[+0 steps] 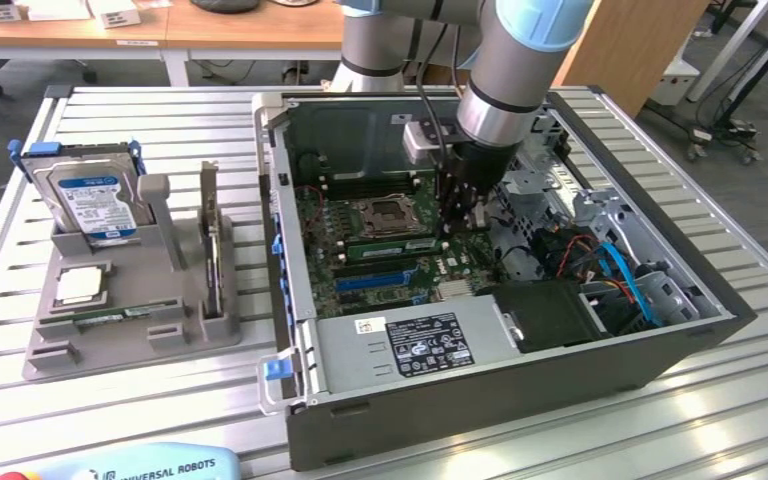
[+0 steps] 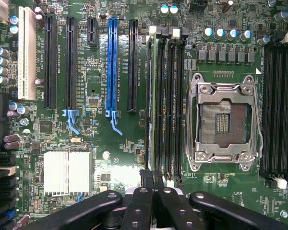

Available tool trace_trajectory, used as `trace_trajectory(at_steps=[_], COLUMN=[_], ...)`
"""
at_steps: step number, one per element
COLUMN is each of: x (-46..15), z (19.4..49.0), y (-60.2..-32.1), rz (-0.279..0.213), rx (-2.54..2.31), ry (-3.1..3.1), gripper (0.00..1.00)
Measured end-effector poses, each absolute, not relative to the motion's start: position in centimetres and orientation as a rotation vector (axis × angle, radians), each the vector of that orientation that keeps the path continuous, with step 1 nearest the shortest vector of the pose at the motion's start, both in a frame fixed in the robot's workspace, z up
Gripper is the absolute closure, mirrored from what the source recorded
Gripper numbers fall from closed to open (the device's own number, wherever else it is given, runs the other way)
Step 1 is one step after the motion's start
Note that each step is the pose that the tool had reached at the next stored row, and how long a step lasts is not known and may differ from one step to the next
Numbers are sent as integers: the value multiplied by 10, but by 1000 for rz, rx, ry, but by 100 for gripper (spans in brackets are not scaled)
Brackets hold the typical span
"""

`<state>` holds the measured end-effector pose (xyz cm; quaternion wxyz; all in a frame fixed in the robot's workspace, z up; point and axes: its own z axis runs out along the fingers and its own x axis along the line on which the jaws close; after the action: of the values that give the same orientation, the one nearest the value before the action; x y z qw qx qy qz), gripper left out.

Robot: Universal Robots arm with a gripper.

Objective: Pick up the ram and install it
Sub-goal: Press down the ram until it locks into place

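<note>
Wrist view: ram slotted just beyond shut hand

A slatted metal tabletop is seen carrying an open computer case toward the exterior view's right and a grey parts holder on its left.

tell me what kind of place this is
Probably a robotics lab or test bench for computer assembly. An open desktop PC case lies on a slatted metal table, a grey fixture holds a hard drive, and office desks stand behind.
</note>
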<state>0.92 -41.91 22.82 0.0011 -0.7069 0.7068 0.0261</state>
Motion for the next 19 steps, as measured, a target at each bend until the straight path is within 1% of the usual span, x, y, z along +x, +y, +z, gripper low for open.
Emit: trace_trajectory(at_steps=[19], x=[9], z=[226], y=[-419], rz=[82], rx=[-2220], ry=[2219], gripper=[90])
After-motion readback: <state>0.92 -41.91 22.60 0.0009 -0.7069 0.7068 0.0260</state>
